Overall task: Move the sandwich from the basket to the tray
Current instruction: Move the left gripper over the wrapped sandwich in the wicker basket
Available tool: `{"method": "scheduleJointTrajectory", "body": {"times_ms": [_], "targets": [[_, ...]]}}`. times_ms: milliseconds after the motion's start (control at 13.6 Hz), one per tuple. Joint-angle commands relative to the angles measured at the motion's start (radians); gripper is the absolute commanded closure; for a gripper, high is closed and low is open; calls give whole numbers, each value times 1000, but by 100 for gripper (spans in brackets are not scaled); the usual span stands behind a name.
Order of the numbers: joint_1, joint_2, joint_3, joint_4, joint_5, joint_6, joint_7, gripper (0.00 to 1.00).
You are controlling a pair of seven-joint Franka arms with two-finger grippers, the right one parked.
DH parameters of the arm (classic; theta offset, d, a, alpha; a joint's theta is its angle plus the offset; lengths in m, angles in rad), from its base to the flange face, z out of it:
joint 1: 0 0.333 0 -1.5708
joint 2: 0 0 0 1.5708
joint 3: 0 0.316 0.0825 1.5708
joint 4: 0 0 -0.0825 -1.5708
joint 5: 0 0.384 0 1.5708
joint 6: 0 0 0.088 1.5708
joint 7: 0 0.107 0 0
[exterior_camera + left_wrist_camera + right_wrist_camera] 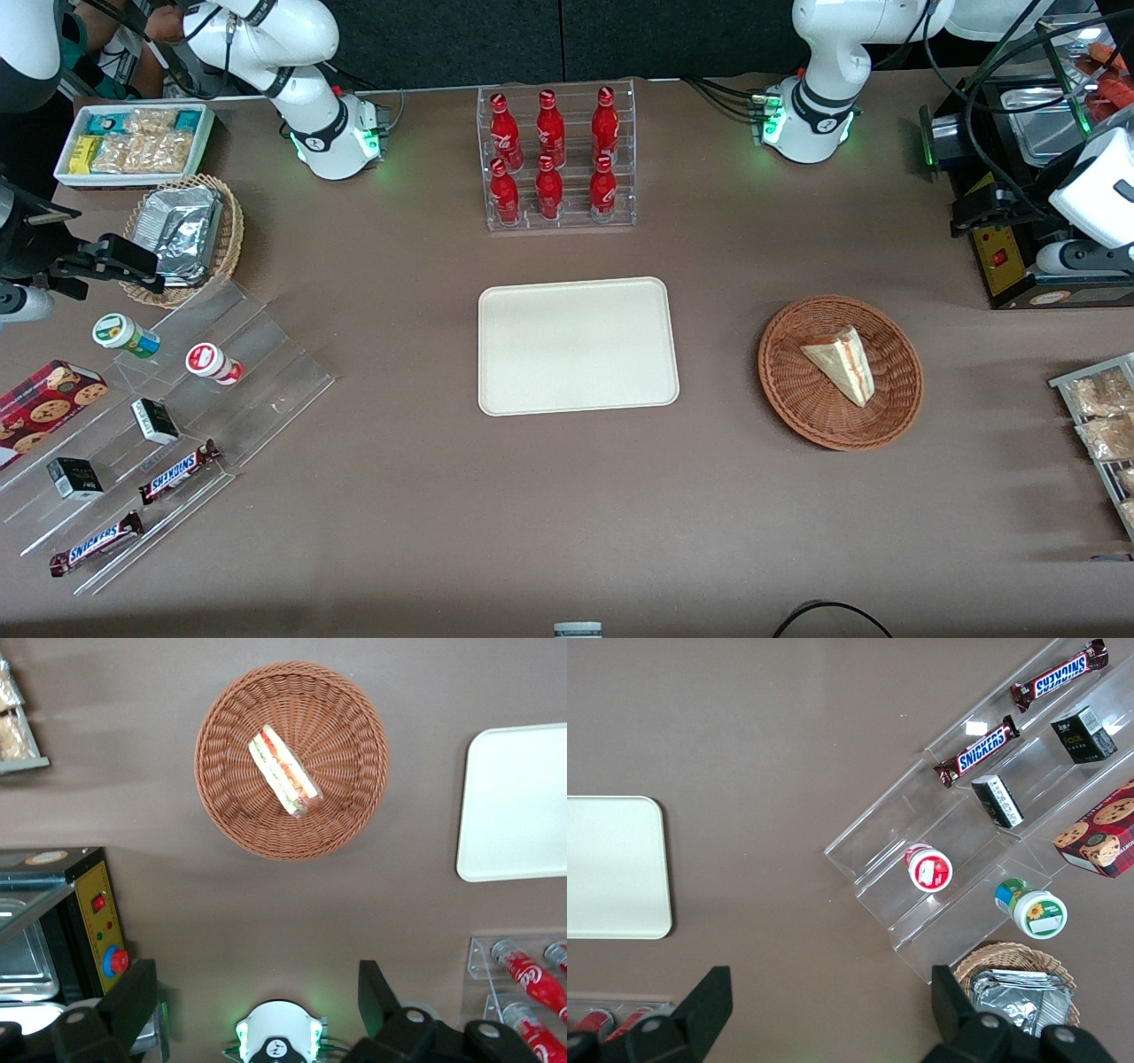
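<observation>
Front view, looking down on a brown table (567, 514). Shows the sandwich (840, 363) lying flat in the round brown basket (895, 416), pointed end toward five o'clock. Shows the tray (576, 346) bare, with nothing on it. Puts the basket at three o'clock from the tray, well apart, with bare tabletop between them. Puts a clear rack of red bottles (556, 159) at twelve o'clock from the tray, not part of the job.

Left wrist view, looking straight down from high up. Shows the claw (255, 970) with its two dark fingers (133, 1001) spread wide and holding nothing. Hangs well above the table, well apart from the basket and the sandwich, near the working arm's own base, beside a black machine (89, 904) with a red switch.

Reads as the very start: nothing grasped, nothing lifted, nothing delivered. Leaves everything to do, by the look of it: come down over the basket, close on the sandwich, lift it clear of the rim, carry it toward nine o'clock, set it on the tray.

Hard to make out: the claw itself in the front view, lost among cables and the machine at the working arm's end of the table. Hides the underside of the sandwich. Cuts off part of the tray and the bottle rack in the left wrist view.
</observation>
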Motion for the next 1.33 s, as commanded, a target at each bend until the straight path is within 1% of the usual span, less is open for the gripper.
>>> {"method": "scheduleJointTrajectory", "body": {"times_ms": [0,74,221,369,516,738,885,1033,1254], "targets": [[-5,12,-2,14,19,-1,-39,0],[-4,12,-2,14,22,-1,-41,0],[-4,36,-2,2,57,37,-44,0],[3,58,4,-47,60,86,-57,0],[7,66,5,-113,53,165,-120,0],[0,86,4,-248,48,355,-304,0],[0,87,2,-357,37,489,-358,0],[-2,96,2,-438,23,613,-453,0],[-5,96,2,-582,25,826,-546,0]]}}
